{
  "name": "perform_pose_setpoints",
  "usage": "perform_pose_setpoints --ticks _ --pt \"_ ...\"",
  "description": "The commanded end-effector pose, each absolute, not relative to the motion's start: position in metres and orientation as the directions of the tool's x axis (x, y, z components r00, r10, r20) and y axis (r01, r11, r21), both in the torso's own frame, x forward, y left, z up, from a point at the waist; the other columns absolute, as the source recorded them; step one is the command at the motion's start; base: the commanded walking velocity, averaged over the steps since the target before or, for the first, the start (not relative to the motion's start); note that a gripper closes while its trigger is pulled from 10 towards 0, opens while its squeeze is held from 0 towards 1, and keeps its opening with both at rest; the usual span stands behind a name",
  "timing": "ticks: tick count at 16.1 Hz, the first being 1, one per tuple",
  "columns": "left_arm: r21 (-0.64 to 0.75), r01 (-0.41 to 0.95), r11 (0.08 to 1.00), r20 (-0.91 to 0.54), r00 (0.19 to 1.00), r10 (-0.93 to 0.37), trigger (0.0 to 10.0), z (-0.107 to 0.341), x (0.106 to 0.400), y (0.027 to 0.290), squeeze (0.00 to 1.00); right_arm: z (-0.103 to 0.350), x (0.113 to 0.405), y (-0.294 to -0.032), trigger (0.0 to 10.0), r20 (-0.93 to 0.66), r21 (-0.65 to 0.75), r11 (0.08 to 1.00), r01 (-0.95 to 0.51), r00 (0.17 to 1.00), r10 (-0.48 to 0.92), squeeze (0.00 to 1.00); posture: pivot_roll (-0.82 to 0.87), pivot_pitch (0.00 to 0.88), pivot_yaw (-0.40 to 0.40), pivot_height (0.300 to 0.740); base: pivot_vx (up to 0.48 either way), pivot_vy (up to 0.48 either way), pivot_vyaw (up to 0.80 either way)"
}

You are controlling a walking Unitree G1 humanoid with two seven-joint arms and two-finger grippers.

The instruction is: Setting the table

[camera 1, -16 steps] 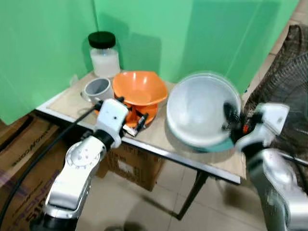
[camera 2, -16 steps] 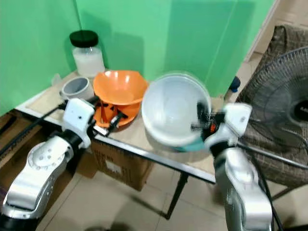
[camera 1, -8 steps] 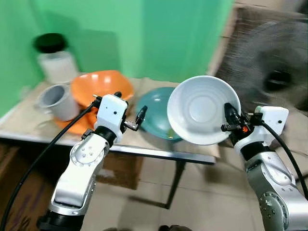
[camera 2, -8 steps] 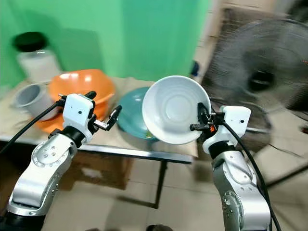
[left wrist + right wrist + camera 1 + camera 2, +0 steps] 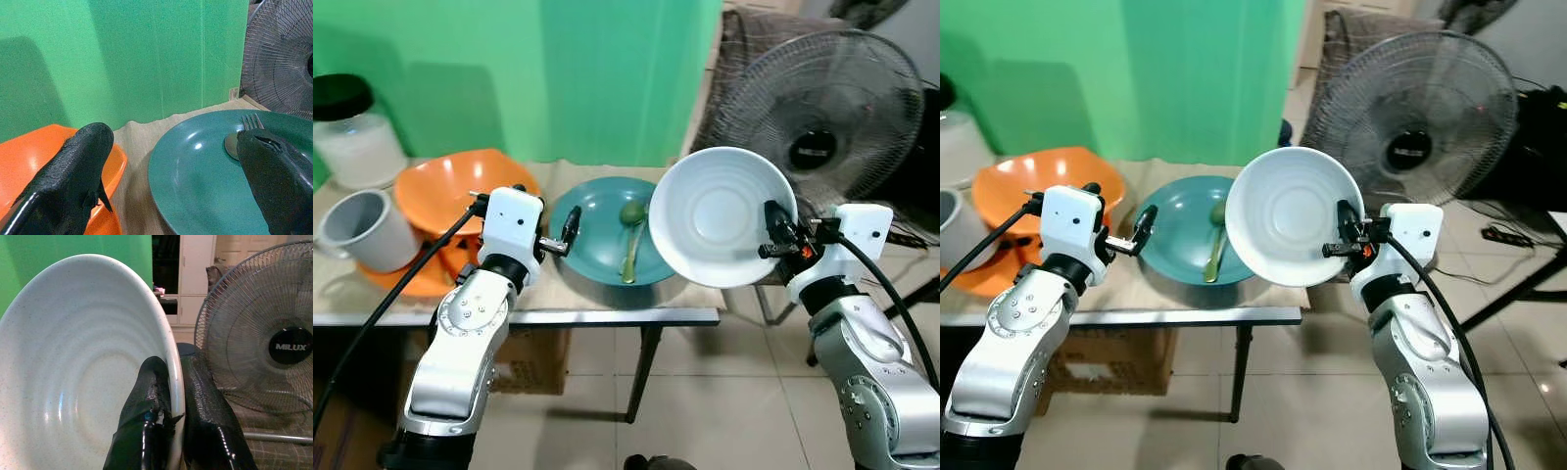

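The right gripper (image 5: 771, 233) holds a white bowl (image 5: 722, 217) in the air beyond the tabletop's (image 5: 607, 315) right end, fingers (image 5: 195, 401) clenched on its rim, the bowl tipped on edge with its hollow facing the camera. It hides part of the teal plate (image 5: 597, 230), where a green spoon and fork (image 5: 629, 240) lie pointing far-to-near. The left gripper (image 5: 171, 176) hovers released between the plate and an orange bowl (image 5: 450, 186). A grey mug (image 5: 357, 230) is cut off at left.
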State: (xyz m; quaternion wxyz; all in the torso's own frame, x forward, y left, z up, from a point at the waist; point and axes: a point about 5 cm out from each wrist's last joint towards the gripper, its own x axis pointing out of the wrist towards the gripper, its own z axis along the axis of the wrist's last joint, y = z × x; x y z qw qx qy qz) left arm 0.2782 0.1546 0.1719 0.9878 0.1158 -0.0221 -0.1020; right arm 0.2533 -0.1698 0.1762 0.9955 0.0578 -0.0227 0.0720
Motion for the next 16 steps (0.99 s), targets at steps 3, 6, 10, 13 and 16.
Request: perform_pose_setpoints --ticks 3,6,10,13,16 --pt "0.186 0.169 0.968 0.020 0.984 -0.176 10.0 0.1726 0.2793 0.1534 0.17 0.1820 0.2545 -0.1734 10.0 0.055 0.071 0.989 -0.133 0.990 0.130 0.00 0.04 0.000 -0.095 0.740 0.000 0.000 -0.80" --pt "0.174 0.184 0.967 0.011 0.982 -0.189 10.0 0.1708 0.2789 0.1517 0.10 0.1809 0.2543 -0.1730 10.0 0.048 0.066 0.990 -0.127 0.991 0.124 0.00 0.04 0.000 -0.090 0.740 0.000 0.000 -0.80" --pt "0.190 0.194 0.962 0.015 0.980 -0.200 10.0 0.1712 0.2775 0.1518 0.00 0.1790 0.2537 -0.1718 10.0 0.039 0.065 0.989 -0.130 0.991 0.128 0.00 0.05 0.000 -0.094 0.740 0.000 0.000 -0.80" --pt "0.202 0.195 0.960 0.011 0.979 -0.202 10.0 0.1708 0.2768 0.1530 0.00 0.1782 0.2538 -0.1701 10.0 0.032 0.068 0.989 -0.134 0.991 0.132 0.00 0.05 0.000 -0.096 0.740 0.000 0.000 -0.80" --pt "0.214 0.207 0.955 0.010 0.977 -0.215 10.0 0.1703 0.2766 0.1517 0.00 0.1776 0.2532 -0.1687 10.0 0.029 0.073 0.988 -0.136 0.991 0.134 0.00 0.05 0.000 -0.093 0.740 0.000 0.000 -0.80"
